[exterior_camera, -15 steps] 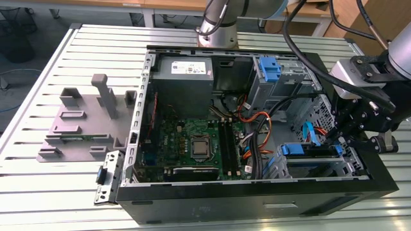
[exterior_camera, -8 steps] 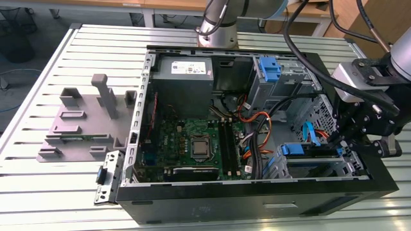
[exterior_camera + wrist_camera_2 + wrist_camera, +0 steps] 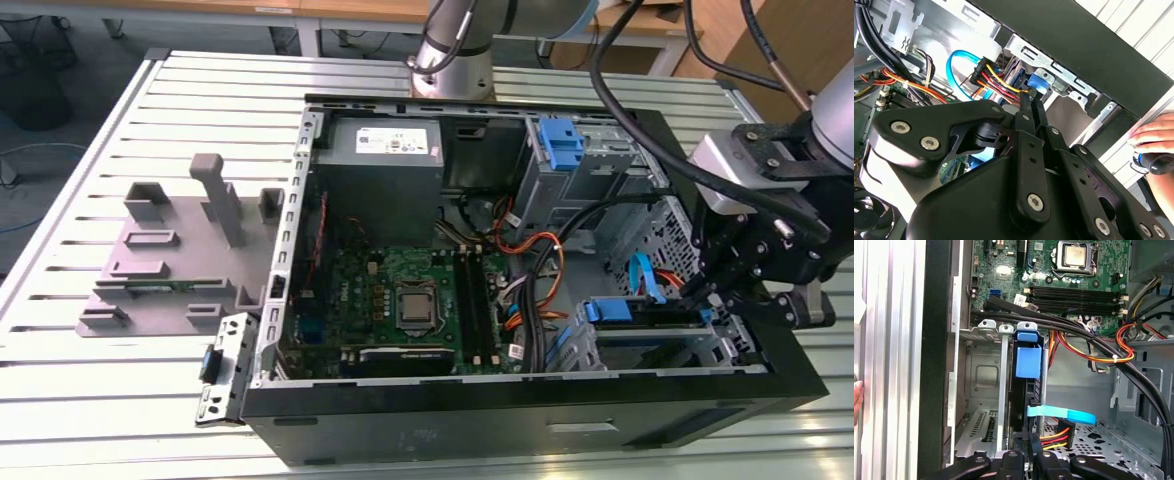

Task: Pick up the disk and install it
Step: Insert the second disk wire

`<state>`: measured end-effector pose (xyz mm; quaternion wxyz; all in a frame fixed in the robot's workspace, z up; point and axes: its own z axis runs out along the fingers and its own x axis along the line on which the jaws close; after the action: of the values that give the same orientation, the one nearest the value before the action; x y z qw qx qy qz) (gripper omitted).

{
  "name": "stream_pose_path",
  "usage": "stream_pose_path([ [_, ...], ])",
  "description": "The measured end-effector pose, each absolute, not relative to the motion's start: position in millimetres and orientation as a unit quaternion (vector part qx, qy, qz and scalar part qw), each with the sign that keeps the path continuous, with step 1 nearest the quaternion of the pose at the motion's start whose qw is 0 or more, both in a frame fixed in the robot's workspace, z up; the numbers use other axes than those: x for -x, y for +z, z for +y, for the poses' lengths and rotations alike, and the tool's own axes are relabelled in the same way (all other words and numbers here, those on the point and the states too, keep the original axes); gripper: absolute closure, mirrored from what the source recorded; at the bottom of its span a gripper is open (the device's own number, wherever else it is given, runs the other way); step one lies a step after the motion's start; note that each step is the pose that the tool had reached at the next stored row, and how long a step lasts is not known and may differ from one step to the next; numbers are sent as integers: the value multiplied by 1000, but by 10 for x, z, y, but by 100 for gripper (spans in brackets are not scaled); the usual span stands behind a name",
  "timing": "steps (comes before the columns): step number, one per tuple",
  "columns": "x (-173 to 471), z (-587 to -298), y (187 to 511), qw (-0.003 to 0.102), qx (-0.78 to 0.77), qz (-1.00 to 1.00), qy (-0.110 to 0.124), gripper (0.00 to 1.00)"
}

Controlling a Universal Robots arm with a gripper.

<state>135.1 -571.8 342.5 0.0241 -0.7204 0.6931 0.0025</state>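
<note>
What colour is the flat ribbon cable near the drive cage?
Light blue flat ribbon cable; clearest in the first wrist view.

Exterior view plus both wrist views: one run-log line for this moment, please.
gripper: at drive cage, shut | blue-framed silver disk: standing in drive cage slot | open black computer case: on slatted table
</note>
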Motion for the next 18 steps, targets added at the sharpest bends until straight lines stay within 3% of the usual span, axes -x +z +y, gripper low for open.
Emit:
stream_pose_path([
  [11,-1351,-5717,3423,24,720,693,3,83],
  [12,-1351,-5717,3422,24,720,693,3,76],
  [18,-1352,-5677,3401,25,721,692,2,76],
])
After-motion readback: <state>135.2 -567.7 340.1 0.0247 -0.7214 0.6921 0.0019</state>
